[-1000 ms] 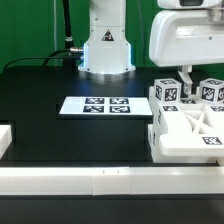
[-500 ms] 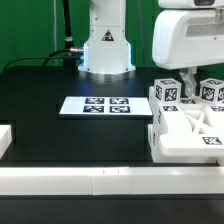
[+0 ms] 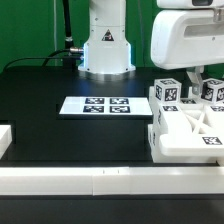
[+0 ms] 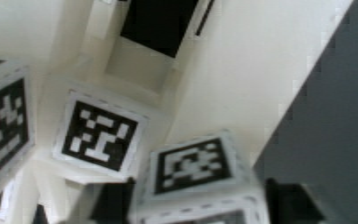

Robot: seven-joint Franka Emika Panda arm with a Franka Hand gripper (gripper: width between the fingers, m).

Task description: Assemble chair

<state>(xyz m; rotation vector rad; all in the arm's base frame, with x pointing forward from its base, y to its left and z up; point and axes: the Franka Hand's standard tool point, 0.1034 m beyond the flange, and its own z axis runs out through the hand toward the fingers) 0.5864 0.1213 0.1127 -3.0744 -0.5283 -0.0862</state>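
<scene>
Chair parts (image 3: 188,125) sit clustered on the black counter (image 3: 60,135), at the exterior view's right of the marker board (image 3: 96,105). The X-ribbed panel (image 3: 193,133) lies flat in the middle of the cluster, with a tagged white slab between it and the long white rail (image 3: 100,180) that runs along the counter's near edge. Tagged blocks stand upright just behind the panel: one (image 3: 168,92) nearest the marker board, another (image 3: 213,92) further to the exterior view's right.

My fingers (image 3: 192,77) hang on either side of the right-hand block, under my big white wrist housing (image 3: 187,35). A light-grey part of them shows below the housing. They are closed part way and most likely hold that block. The wrist view is blurred: white part surfaces with three square tags (image 4: 98,130), and dark finger tips (image 4: 101,200) at the frame edge.

Behind the marker board stands my arm base (image 3: 106,45), with a black cable (image 3: 64,25) beside it. A short white block (image 3: 5,140) sits by the rail on the marker board's far side from the chair parts.
</scene>
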